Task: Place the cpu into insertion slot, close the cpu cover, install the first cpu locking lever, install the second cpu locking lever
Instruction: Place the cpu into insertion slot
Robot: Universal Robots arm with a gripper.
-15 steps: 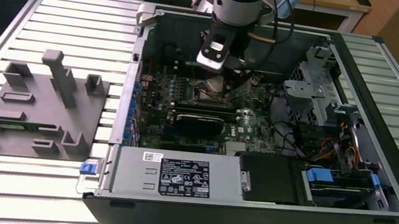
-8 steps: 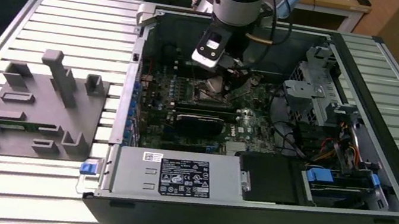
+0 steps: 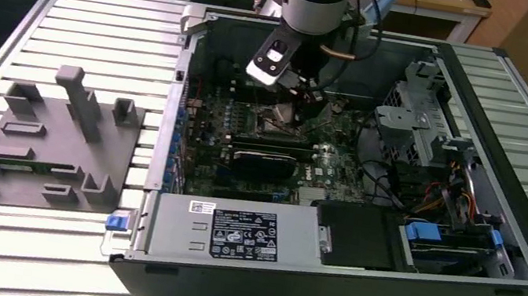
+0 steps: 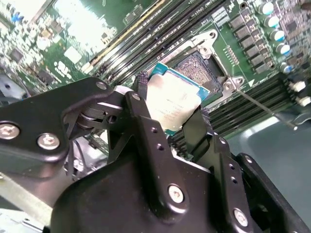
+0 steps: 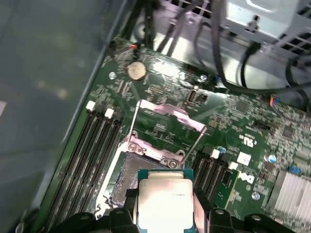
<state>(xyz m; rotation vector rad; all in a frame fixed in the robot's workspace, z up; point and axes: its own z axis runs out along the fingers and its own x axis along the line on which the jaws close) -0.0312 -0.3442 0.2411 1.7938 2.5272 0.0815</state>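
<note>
My gripper [image 4: 170, 110] is shut on the cpu [image 4: 176, 103], a thin square chip with a pale metal face, gripped by two opposite edges. It hangs just above the open insertion slot [image 4: 203, 68] on the green motherboard, tilted and offset from it. In the first wrist view the cpu [image 5: 164, 201] sits between the black fingers [image 5: 127, 209], over the slot [image 5: 127, 177]. The cpu cover [image 5: 165, 110], a silvery frame, stands flipped up behind the slot. Two thin locking levers [image 5: 132, 121] stand raised beside it. In the exterior view the gripper [image 3: 290, 103] reaches down into the computer case.
Black memory slots [image 5: 95, 145] flank the slot on both sides. A coin battery [image 5: 136, 70], cables [image 5: 252, 73] and a heatsink [image 5: 291, 191] are nearby. The case walls [image 3: 184, 64], drive cage [image 3: 423, 117] and power supply [image 3: 229, 231] hem in the arm. A grey fixture [image 3: 48, 138] lies outside.
</note>
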